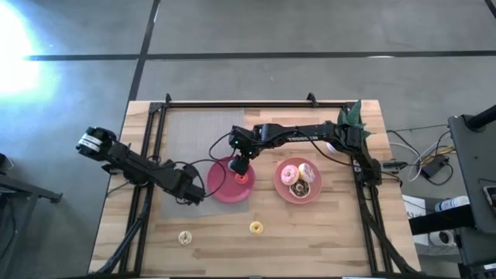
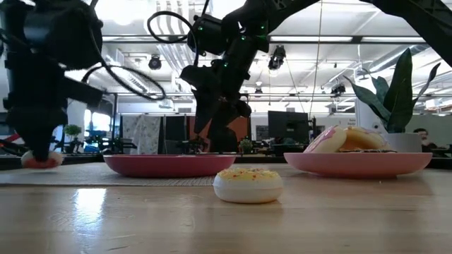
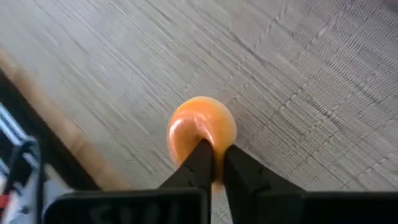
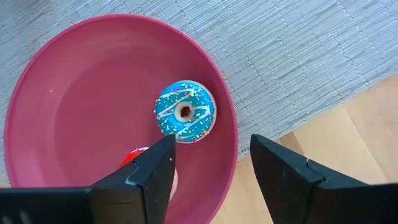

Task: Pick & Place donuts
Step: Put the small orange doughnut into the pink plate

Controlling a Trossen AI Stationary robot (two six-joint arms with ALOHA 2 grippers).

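A small orange donut (image 3: 202, 127) sits on the grey mat, and my left gripper (image 3: 214, 165) is shut on it just left of the red plate (image 1: 221, 190). In the low view the left gripper (image 2: 39, 149) stands upright over the orange donut (image 2: 41, 161). My right gripper (image 4: 211, 162) hangs open above the red plate (image 4: 74, 112), which holds a blue sprinkled donut (image 4: 185, 111) and a red donut (image 4: 132, 155) half hidden by a finger. Three larger donuts (image 1: 298, 177) lie on the pink plate (image 1: 280, 190). My left gripper pinches the orange donut by its near rim (image 3: 214, 146) between the two fingertips, coming from above and pointing down. The donut sits low at the mat (image 2: 41, 161); whether it rests on the mat or is just clear of it, I cannot tell.
A yellow donut (image 1: 256, 227) and a cream donut (image 1: 184, 237) lie on the bare wood near the table's near edge. A black frame (image 1: 232, 103) runs around the work area. A green plant (image 1: 353, 115) stands at the far right corner.
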